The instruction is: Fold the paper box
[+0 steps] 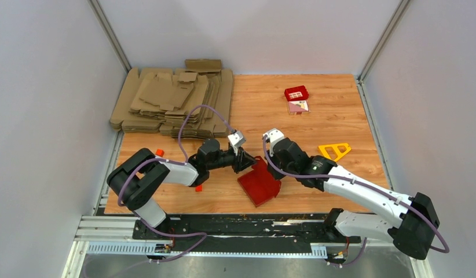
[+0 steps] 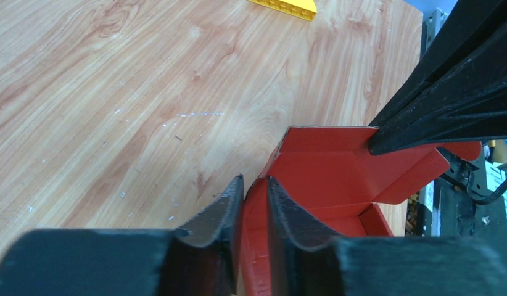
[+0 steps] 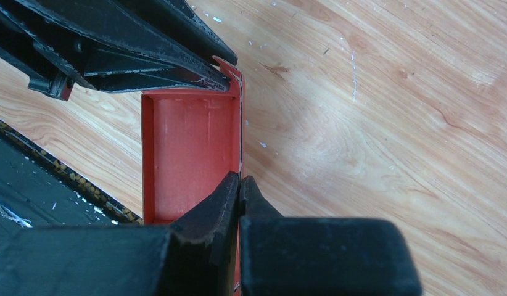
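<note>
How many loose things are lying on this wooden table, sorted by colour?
Red: 4, the paper box, the small red tile and two small pieces by the left arm
Yellow: 1, the triangular frame
Pale pink: 1, the pale piece next to the tile
Brown: 1, the pile of flat cardboard sheets, too overlapped to count singly
Total: 7, counting the pile as one

Pale grey walls closed in the wood-grain tabletop on three sides, aluminium posts stood in the back corners, and the light fell soft and even.
</note>
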